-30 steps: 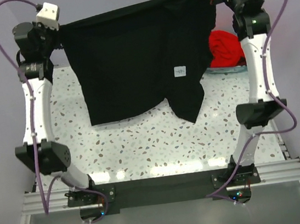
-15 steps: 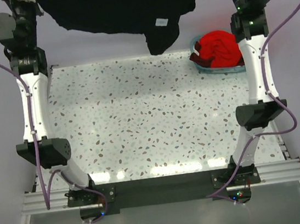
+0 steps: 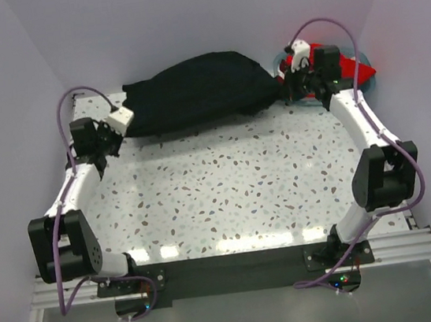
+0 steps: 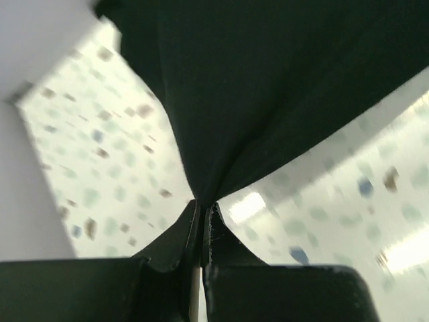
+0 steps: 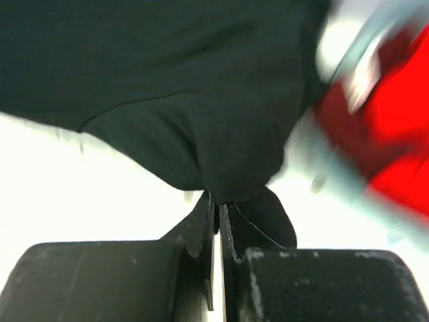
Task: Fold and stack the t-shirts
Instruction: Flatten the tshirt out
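The left arm (image 3: 75, 183) rises from its base at the near left. Its elbow is folded low just above the base, and its white forearm runs away toward the far left of the desk (image 3: 227, 191). At the far end the wrist turns to the right and is held well above the surface. The left jaws are pressed together, pinching a corner of the black t-shirt (image 3: 198, 92) between their tips. The right arm (image 3: 357, 122) mirrors this pose. Its elbow is bent at the near right, its forearm stretches to the far right, and its wrist is turned left. The right jaws are likewise clamped flat on a fold of that shirt. The two wrists are well apart, facing each other.
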Robot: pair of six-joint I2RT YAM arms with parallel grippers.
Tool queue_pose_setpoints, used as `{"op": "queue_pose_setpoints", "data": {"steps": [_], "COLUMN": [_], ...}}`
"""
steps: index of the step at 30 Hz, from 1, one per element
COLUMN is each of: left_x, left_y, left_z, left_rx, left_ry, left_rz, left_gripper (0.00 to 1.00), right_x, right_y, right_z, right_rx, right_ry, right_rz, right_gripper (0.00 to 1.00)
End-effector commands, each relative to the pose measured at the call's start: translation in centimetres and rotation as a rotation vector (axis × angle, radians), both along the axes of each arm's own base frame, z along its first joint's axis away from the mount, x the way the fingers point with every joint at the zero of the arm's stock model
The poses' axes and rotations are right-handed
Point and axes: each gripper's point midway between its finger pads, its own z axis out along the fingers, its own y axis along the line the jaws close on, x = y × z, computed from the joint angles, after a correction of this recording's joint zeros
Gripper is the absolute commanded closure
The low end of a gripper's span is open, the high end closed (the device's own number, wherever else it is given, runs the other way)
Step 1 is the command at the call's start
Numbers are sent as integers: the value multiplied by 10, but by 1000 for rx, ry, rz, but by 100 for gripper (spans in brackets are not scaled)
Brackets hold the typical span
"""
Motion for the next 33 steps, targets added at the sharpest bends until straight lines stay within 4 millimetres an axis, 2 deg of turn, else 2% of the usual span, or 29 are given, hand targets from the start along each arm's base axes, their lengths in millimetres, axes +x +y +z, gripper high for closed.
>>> {"op": "queue_pose_setpoints", "data": {"steps": [1,3,4,5,6,7,8,9,10,12,13,14,15,17,18,20,21,23,24,26,28,29,31,32,33], "left_x": [-32,-44,-46,-54,-57,-54,-61,-64,-64,-80,-84,-102,-111,-136,-147,-168,-175,-192,-191,-194,-190,-179,-169,-147,-134], "left_y": [-1,-1,0,-1,-2,-2,-3,-4,-4,-7,-7,-9,-9,-10,-9,-8,-8,-12,-17,-22,-23,-20,-10,-3,2], "left_z": [-21,-54,-63,-82,-88,-85,-93,-94,-89,-89,-82,-84,-83,-82,-87,-86,-87,-83,-76,-72,-79,-82,-101,-102,-98], "left_rx": [121,116,128,113,104,107,98,98,119,147,164,160,198,218,250,272,285,266,251,220,193,201,192,209,176], "left_ry": [84,193,224,301,334,341,392,411,406,457,458,522,533,585,603,636,647,687,672,681,701,682,742,693,678], "left_rz": [-118,-132,-144,-153,-163,-181,-193,-209,-237,-306,-325,-352,-407,-450,-488,-516,-542,-575,-596,-612,-598,-575,-495,-436,-360], "left_gripper": [100,100,100,100,100,100,100,100,100,100,100,99,98,99,99,99,99,100,100,100,100,96,76,69,63], "right_x": [-57,-71,-86,-87,-92,-107,-111,-110,-122,-138,-146,-155,-176,-199,-222,-244,-262,-279,-285,-282,-271,-267,-262,-256,-240], "right_y": [-3,-9,-12,-18,-17,-21,-22,-24,-26,-28,-26,-26,-25,-23,-24,-20,-20,-6,-2,3,1,-3,-16,-22,-26], "right_z": [-30,-67,-88,-107,-116,-127,-139,-135,-137,-129,-126,-123,-120,-118,-117,-118,-122,-111,-101,-91,-101,-116,-135,-143,-144], "right_rx": [-114,-151,-182,-212,-209,-227,-236,-249,-258,-271,-269,-267,-277,-297,-315,-368,-390,-389,-369,-344,-364,-387,-456,-481,-496], "right_ry": [153,270,357,412,465,550,606,617,670,721,741,763,814,861,898,911,943,912,904,867,862,908,973,995,952], "right_rz": [122,126,158,164,172,196,209,213,220,254,278,298,349,401,446,504,545,617,648,645,599,582,558,527,459], "right_gripper": [100,100,100,100,100,100,100,100,100,100,100,100,100,100,100,100,100,100,100,100,100,84,62,55,53]}}
